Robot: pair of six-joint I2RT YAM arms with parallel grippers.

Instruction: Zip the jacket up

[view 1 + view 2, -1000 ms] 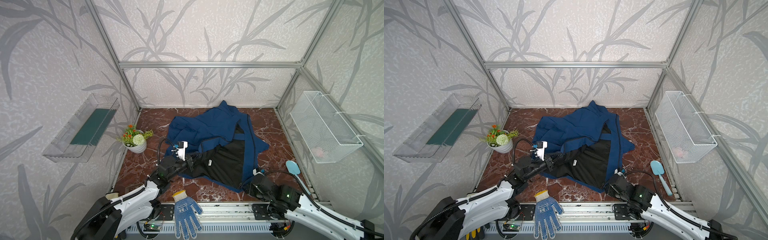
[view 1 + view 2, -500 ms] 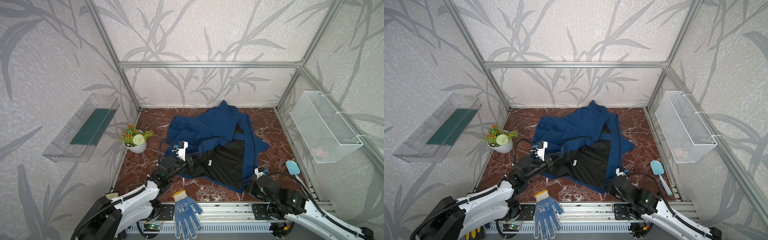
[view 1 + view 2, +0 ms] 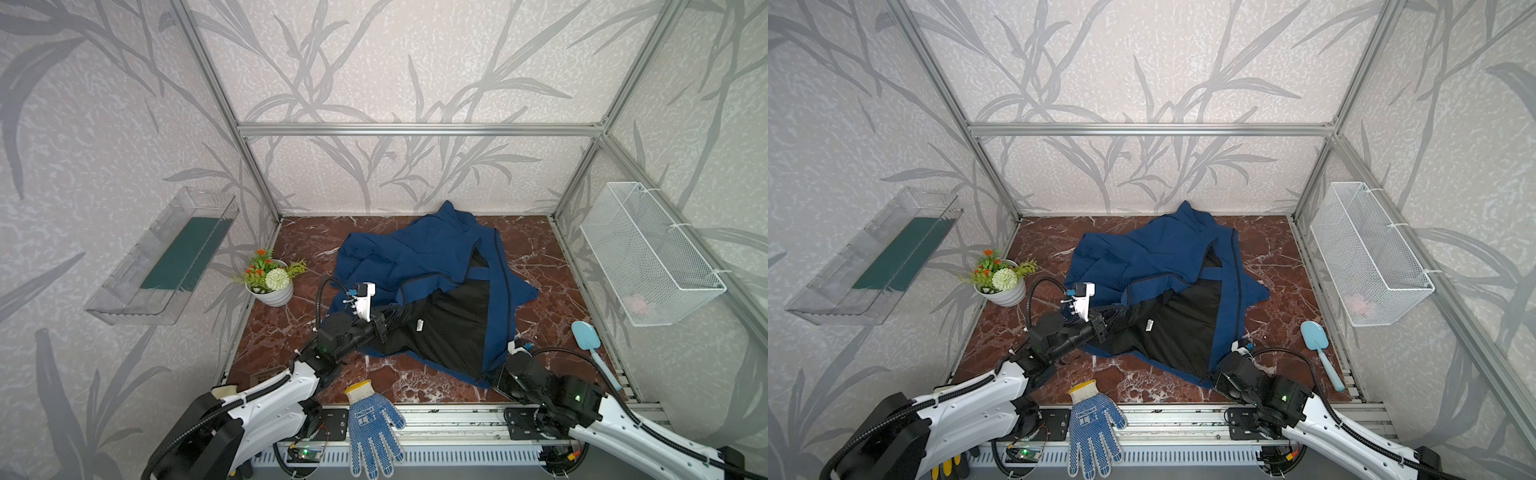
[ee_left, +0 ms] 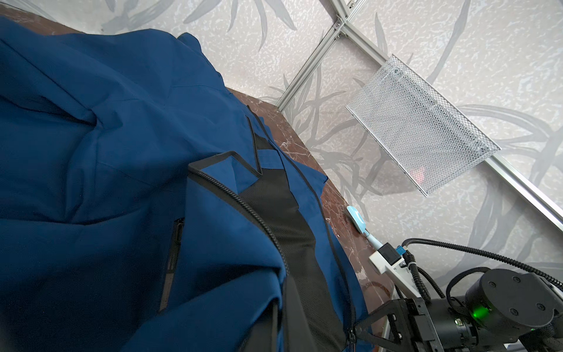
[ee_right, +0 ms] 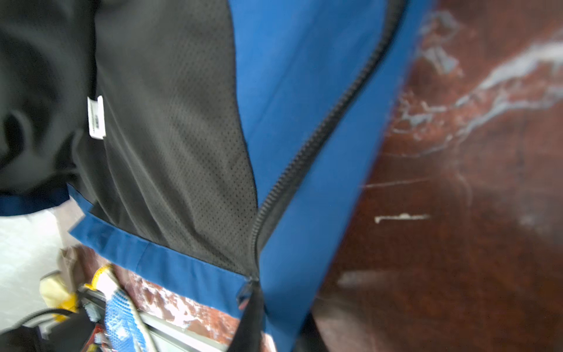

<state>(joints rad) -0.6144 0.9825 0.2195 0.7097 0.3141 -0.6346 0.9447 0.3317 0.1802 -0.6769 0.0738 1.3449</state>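
Jacket (image 3: 415, 253): navy, spread open in the middle of the red marble table (image 3: 291, 332), black mesh lining (image 3: 449, 328) facing up, front zipper (image 5: 320, 134) undone.
Right gripper (image 3: 494, 374): pressed together on the near hem corner, at the zipper's foot.
Left gripper (image 3: 385, 322): pinching the other front edge, toward the table's left.
Surroundings: dotted work glove (image 3: 372, 424) on the front rail; flower pot (image 3: 270, 284) at left; blue scoop (image 3: 586, 338) at right, below a wall-hung wire basket (image 3: 644, 257).
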